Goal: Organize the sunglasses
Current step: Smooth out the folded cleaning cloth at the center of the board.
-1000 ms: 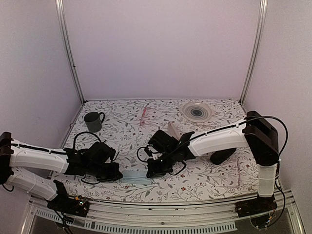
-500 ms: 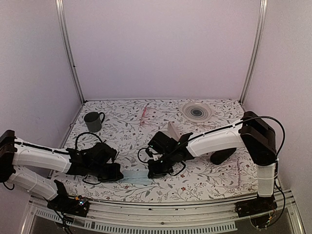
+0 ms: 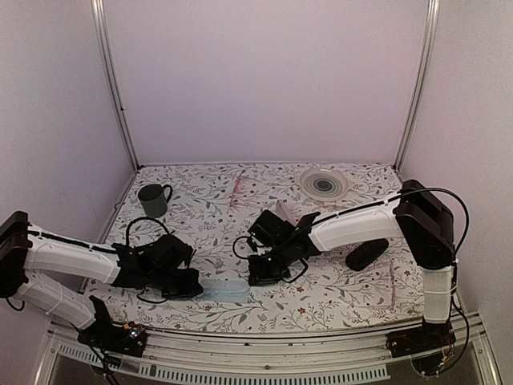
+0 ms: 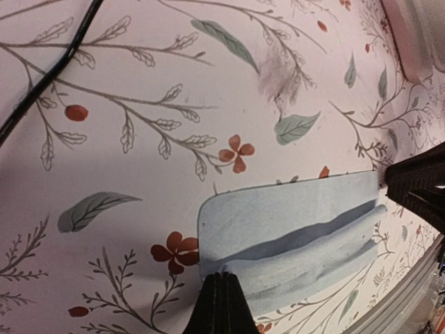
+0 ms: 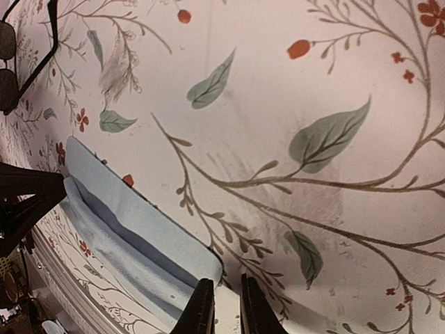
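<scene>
Pale blue cloth [image 3: 225, 289] flat on the floral table [image 3: 353, 297], left gripper [image 4: 221, 282] clenched on one end, right gripper [image 5: 226, 282] slightly parted at the other corner, grasping nothing, dark glasses case on the table well apart from that gripper, at the right in the top external view.

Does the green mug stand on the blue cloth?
No, the mug stands at the back left, well apart from the cloth near the front edge.

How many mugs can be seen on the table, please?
1. The dark green handled mug stands upright near the far left corner of the floral-print table. No other is visible; one could be hidden from view.
</scene>
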Robot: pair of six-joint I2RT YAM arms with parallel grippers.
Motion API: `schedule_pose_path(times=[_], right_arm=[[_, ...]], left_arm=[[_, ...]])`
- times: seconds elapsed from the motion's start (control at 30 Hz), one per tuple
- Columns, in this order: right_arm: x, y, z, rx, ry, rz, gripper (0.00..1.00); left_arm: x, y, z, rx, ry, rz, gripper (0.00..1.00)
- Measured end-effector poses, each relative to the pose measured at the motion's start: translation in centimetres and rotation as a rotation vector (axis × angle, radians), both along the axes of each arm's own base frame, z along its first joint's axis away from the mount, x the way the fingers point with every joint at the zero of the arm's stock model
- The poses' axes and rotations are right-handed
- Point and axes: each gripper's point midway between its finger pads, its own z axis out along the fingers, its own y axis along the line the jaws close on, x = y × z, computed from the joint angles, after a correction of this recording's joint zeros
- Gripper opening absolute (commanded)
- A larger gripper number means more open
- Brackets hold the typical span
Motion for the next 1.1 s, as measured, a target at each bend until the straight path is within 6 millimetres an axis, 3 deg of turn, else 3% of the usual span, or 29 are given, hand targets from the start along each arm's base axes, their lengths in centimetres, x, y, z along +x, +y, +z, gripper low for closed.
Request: schedule_pose_path(times=[0.17, 0.37, 0.47, 0.67, 0.83, 0.97, 1.1], right_arm=[[0.9, -0.9, 0.3, -0.030, -0.023, -0.023, 0.17], [0.8, -1.0, 2.5, -0.009, -0.047, -0.017, 0.18], [0.4, -0.6, 3.9, 0.015, -0.064, 0.000, 0.18], [-1.9, 1.4, 5.3, 0.067, -0.074, 0.083, 0.18], [-4.0, 4.9, 6.5, 0.139, -0.073, 0.169, 0.16], [-5.0, 6.8, 5.7, 0.157, -0.054, 0.212, 0.14], [-5.3, 6.9, 3.7, 0.126, -0.032, 0.219, 0.13]], left_arm=[[0.1, 0.0, 0.1, 0.005, -0.001, 0.002, 0.05], [0.4, 0.1, 0.7, 0.014, -0.012, 0.009, 0.40], [0.7, 0.2, 1.8, -0.002, -0.038, 0.018, 0.49], [1.1, 0.7, 4.4, -0.044, -0.107, 0.045, 0.50], [1.1, 1.2, 5.2, -0.048, -0.126, 0.057, 0.48], [0.7, 1.7, 5.1, -0.047, -0.125, 0.058, 0.46], [0.4, 2.1, 4.8, -0.041, -0.119, 0.057, 0.46]])
